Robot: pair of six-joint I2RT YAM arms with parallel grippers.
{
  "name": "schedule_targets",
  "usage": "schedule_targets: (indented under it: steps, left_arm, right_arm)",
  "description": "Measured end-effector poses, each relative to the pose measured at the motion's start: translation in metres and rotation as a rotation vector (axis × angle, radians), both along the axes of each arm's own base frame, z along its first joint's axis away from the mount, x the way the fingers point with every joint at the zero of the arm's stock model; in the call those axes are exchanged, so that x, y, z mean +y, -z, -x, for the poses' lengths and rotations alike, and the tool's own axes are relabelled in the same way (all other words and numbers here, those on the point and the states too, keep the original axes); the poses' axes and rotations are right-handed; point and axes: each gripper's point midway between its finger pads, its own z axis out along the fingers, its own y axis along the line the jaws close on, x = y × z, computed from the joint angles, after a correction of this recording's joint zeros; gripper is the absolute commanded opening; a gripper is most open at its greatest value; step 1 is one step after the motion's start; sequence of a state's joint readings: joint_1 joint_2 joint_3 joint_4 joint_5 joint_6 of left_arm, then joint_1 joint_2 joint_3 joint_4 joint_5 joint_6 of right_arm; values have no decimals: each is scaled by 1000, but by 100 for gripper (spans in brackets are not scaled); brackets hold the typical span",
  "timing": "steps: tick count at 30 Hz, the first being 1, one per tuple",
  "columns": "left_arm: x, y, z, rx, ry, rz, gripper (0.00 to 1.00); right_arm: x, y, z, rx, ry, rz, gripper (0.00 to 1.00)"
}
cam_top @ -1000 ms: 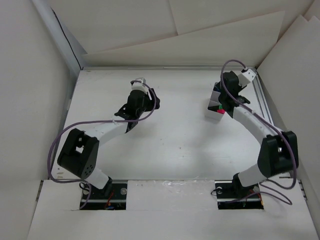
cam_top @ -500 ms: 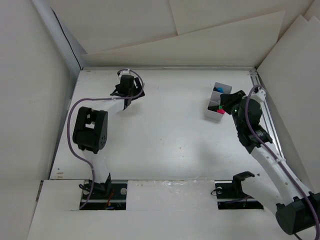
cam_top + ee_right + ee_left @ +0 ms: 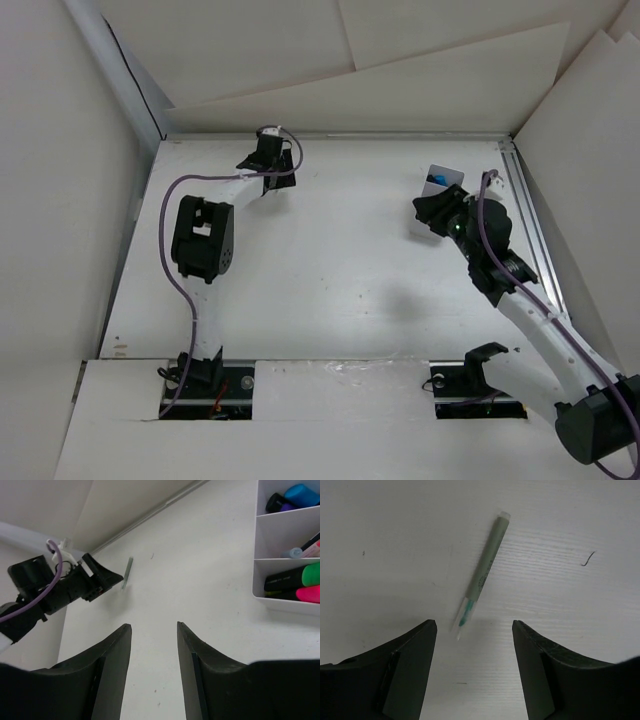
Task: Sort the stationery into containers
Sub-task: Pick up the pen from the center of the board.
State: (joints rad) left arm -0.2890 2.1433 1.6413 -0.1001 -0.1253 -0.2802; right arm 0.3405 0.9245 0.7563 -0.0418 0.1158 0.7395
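White tabletop (image 3: pixel 330 290) boxed in by pale board walls (image 3: pixel 60 200), metal rail (image 3: pixel 522 195) along the right edge.

box (image 3: pixel 282 604) cut off by the frame's right edge — likewise, seemingly, its highlighters (image 3: pixel 295 577)

Non-task items in your views: table, surround boards, metal edging, a few surface marks.

You have a white table (image 3: pixel 330 290) below the left gripper (image 3: pixel 475 627) and the right gripper (image 3: pixel 154 627), with pale boards (image 3: pixel 380 60) standing beyond and to both sides of them. A metal rail (image 3: pixel 530 230) runs just outboard of the right gripper, and a thin strip (image 3: pixel 380 134) lines the table edge just beyond the left one. In the left wrist view there's a dark curled mark or thread (image 3: pixel 590 558) ahead and to the right, a small speck (image 3: pixel 363 553) ahead and to the left, and a faint dash (image 3: pixel 461 683) close in on the centreline. You can't tell whether these are debris or scratches.
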Motion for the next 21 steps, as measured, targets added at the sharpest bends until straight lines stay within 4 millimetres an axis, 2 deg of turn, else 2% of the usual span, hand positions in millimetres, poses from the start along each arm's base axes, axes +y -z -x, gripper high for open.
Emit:
schedule_targets:
  steps: [3, 7, 11, 14, 17, 21]
  left_arm:
    - [3, 18, 5, 52, 9, -30, 56]
    - [4, 31, 4, 98, 20, -58, 47]
    - [2, 34, -2, 107, 28, -71, 38]
    - [3, 37, -2, 121, 34, -82, 25]
    - [5, 39, -2, 125, 34, -93, 24]
    - [8, 40, -2, 127, 25, -111, 11]
  right_arm:
    - [5, 0, 2, 0, -23, 0, 48]
    - [8, 0, 3, 2, -34, 0, 48]
    - [9, 1, 4, 3, -38, 0, 48]
    - [9, 1, 4, 2, -40, 2, 48]
    - [9, 1, 4, 2, -43, 5, 48]
    - [10, 1, 5, 1, -46, 8, 48]
